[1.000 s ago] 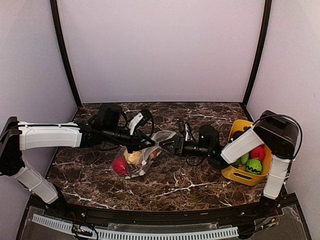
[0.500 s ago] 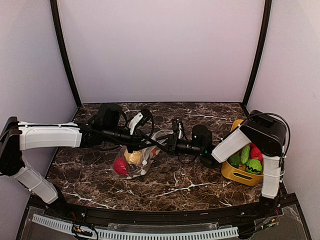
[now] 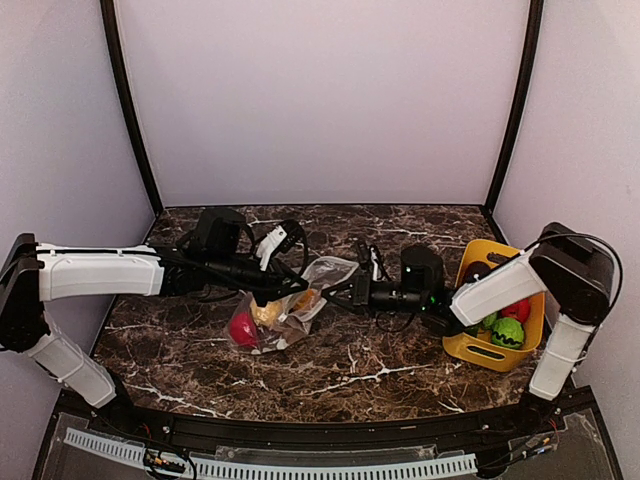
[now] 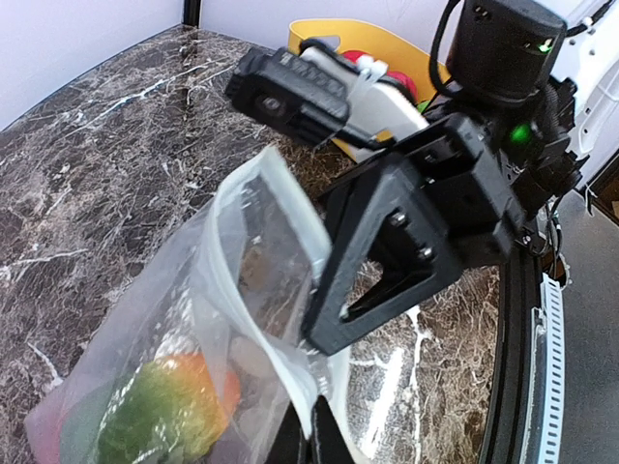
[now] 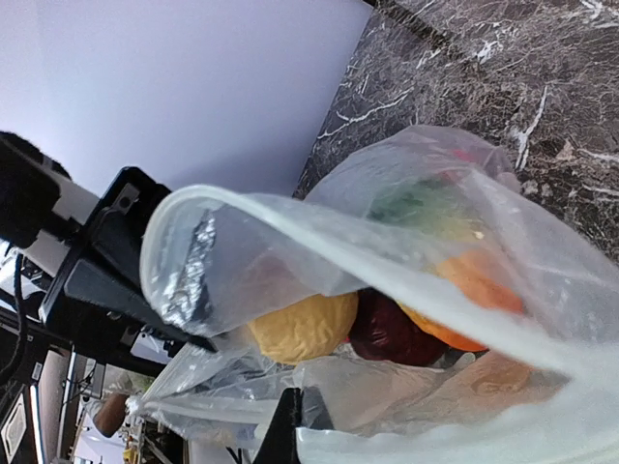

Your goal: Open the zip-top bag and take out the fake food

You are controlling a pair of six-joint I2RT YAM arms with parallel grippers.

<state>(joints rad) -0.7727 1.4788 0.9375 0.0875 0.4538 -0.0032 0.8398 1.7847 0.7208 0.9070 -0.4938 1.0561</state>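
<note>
The zip-top bag [image 3: 284, 321] lies mid-table, stretched between both grippers with its mouth open. Inside it are fake food pieces: a red fruit [image 3: 240, 329], a yellow one [image 3: 265, 313] and an orange one [image 3: 306, 299]. My left gripper [image 3: 297, 290] is shut on one lip of the bag; the left wrist view shows its fingertips [image 4: 311, 437] pinching the zip strip [image 4: 280, 338]. My right gripper [image 3: 339, 293] is shut on the opposite lip [image 5: 302, 418]. The right wrist view looks into the mouth at the yellow fruit [image 5: 305, 329], a maroon fruit [image 5: 387, 333] and the orange fruit [image 5: 464, 282].
A yellow bin [image 3: 468, 346] stands at the right edge, holding green toy vegetables [image 3: 507, 333] and a red piece [image 3: 516, 309]. Both arms' cables loop beside their own grippers. The table is dark marble [image 3: 340, 370] with walls on three sides.
The right arm reached in toward the bag, then drew back to the right. The bag's mouth is now spread wider between the two grippers. The left arm has hardly moved.
</note>
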